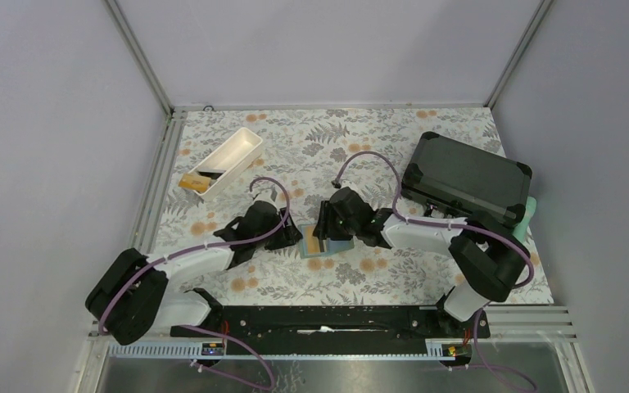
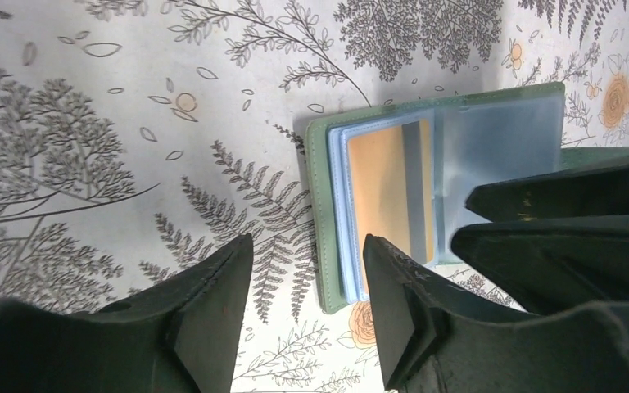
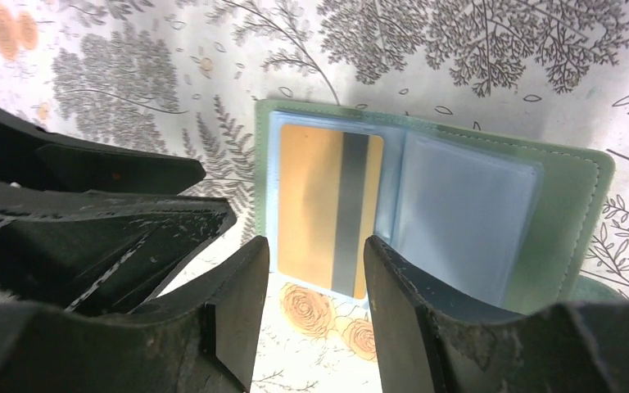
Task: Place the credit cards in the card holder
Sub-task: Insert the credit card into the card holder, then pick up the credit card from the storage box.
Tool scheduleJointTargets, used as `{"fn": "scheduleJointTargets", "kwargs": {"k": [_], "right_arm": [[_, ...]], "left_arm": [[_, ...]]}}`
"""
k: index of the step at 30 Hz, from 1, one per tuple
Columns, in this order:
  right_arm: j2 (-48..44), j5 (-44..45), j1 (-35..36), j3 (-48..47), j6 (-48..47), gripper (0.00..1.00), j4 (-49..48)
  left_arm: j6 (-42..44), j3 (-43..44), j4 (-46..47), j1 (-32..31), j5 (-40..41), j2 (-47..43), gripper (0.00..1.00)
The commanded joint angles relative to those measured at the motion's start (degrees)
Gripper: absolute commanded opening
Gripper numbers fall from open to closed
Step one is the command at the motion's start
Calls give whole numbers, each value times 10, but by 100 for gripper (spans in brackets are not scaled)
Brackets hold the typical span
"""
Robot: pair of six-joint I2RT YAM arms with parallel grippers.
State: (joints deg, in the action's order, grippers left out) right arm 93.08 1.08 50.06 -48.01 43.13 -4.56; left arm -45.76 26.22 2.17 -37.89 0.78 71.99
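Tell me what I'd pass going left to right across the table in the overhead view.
white tray → left gripper → card holder → black case

1. The overhead view was bright and evenly lit from above. The floral table cover (image 1: 360,147) showed only faint, soft shadows beside the arms.
2. The black case (image 1: 467,176) at the far right carried a dull sheen, and its dark surfaces lost detail.
3. In the left wrist view the left gripper (image 2: 307,246) sat near the lens as dark, slightly soft shapes, while the print beyond stayed sharp.
4. A soft shadow lay along the left edge of the card holder (image 2: 319,205).
5. In the right wrist view the left gripper was nearly black, with pale scuffs catching the light.
6. There the card holder's translucent pockets looked hazy, and a grey shadow lay at its far edge.
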Motion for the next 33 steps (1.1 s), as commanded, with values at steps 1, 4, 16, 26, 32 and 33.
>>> {"fn": "scheduleJointTargets", "kwargs": {"k": [1, 4, 16, 26, 32, 33], "right_arm": [[-52, 25, 6, -22, -18, 54, 19], [-77, 29, 6, -19, -26, 56, 25], [-203, 74, -8, -1, -83, 66, 93], [-328, 52, -52, 70, -99, 70, 83], [-354, 20, -58, 110, -98, 72, 30], [-356, 14, -59, 115, -98, 72, 23]], "left_arm": [[26, 25, -40, 6, 40, -37, 57], [33, 36, -62, 15, 42, -61, 63], [105, 108, -187, 178, -16, -181, 99], [163, 270, -310, 354, -49, -117, 99], [165, 269, -262, 495, -97, -80, 99], [157, 256, -238, 517, -108, -77, 99]]}}
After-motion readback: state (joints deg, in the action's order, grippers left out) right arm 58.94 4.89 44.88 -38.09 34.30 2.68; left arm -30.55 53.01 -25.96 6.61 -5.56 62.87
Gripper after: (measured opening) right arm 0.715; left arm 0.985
